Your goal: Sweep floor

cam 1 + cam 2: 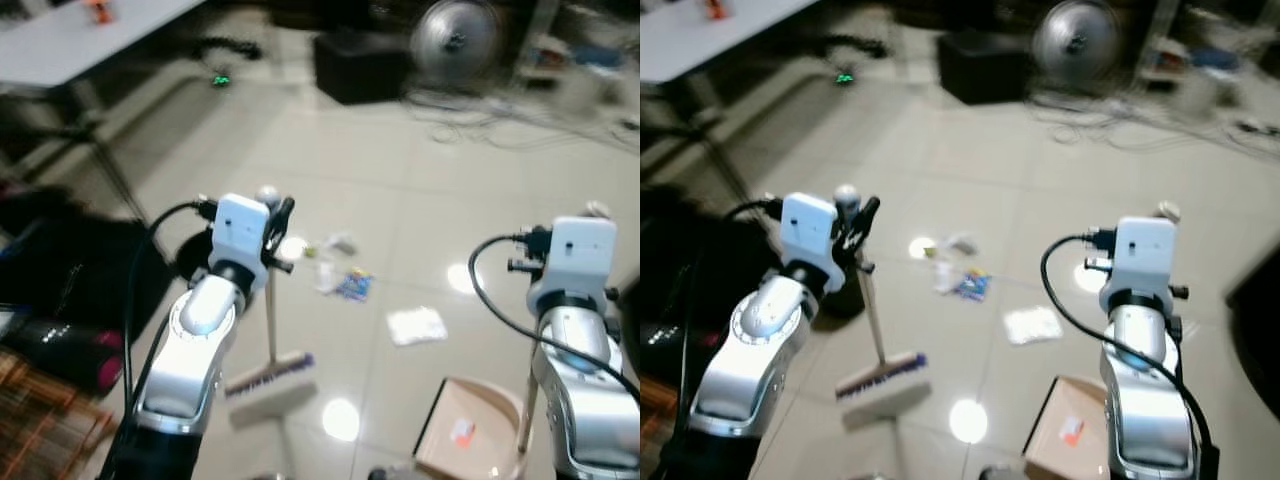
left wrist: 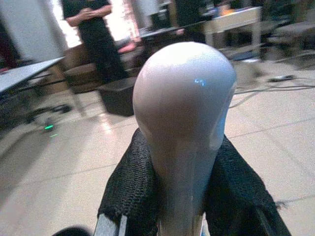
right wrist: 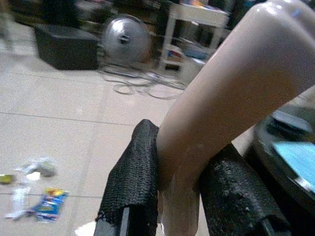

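Note:
My left gripper [image 1: 277, 226] is shut on the rounded top of a pale broom handle [image 2: 183, 108]. The broom's head [image 1: 270, 379] hangs a little above the tiled floor just in front of me. My right gripper [image 3: 179, 194] is shut on the beige handle [image 3: 231, 93] of an upright dustpan. The pan [image 1: 470, 430] stands on the floor at my lower right with a small scrap inside. Litter lies ahead between the arms: a blue wrapper [image 1: 354, 285], crumpled white scraps [image 1: 335, 247] and a white paper [image 1: 417, 325].
A white table [image 1: 70, 40] stands at the far left with a black bag [image 1: 70, 270] below it. At the back are a black box [image 1: 360, 65], a fan [image 1: 455, 35] and loose cables [image 1: 500, 115]. A person [image 2: 96, 34] stands far behind.

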